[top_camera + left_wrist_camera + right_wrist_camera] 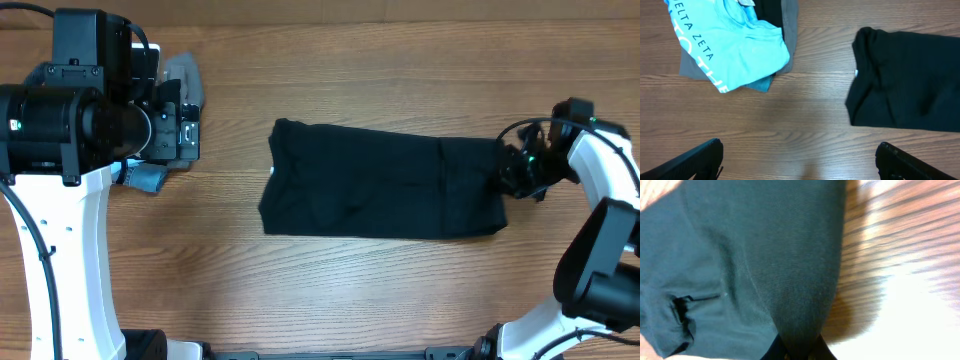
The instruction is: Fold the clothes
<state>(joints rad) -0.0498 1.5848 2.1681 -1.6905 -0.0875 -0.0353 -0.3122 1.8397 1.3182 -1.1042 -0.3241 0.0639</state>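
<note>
Black cloth gripped at its right end, stretched across the middle of the desk.

The black garment (380,182) is laid as a long folded band on the desk (350,290), running from the middle toward the right edge, with its small white label (856,73) at the end nearer the left edge. The right end is pinched in the closed right jaws, and cloth is seen bunched between them in the right wrist view. This hold is judged to be for lifting that end and carrying it leftward for the next fold. The left jaws are spread wide and empty above bare wood near the left edge, beside the light blue shirt (735,50) and grey garments (788,22), presumably parked clear of the cloth.
</note>
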